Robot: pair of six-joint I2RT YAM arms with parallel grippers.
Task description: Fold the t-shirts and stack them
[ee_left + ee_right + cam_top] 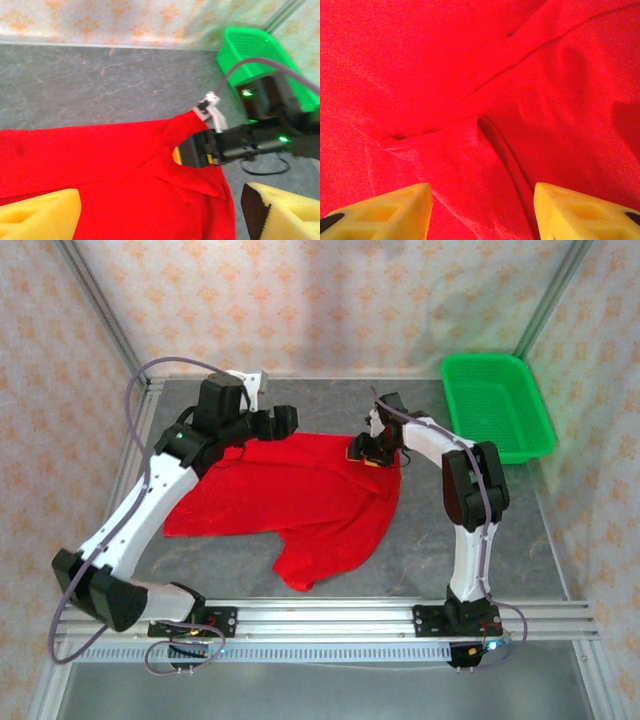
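Observation:
One red t-shirt [300, 495] lies spread on the grey table, plain side up, with a loose flap hanging toward the near edge. My left gripper [283, 421] hovers over the shirt's far left edge. In the left wrist view this gripper [160, 220] is open, its yellow fingertips [40, 215] wide apart above the red cloth [100, 165]. My right gripper [370, 452] sits at the shirt's far right corner. From the left wrist it shows as the black right gripper [200, 150] against a raised fold. The right gripper [482, 210] is open over wrinkled cloth [470, 100], clamping nothing.
A green mesh basket [535, 430] stands at the far right corner of the table [441, 547], beyond the right arm. Patterned walls close the back and both sides. An aluminium rail [330, 618] runs along the near edge.

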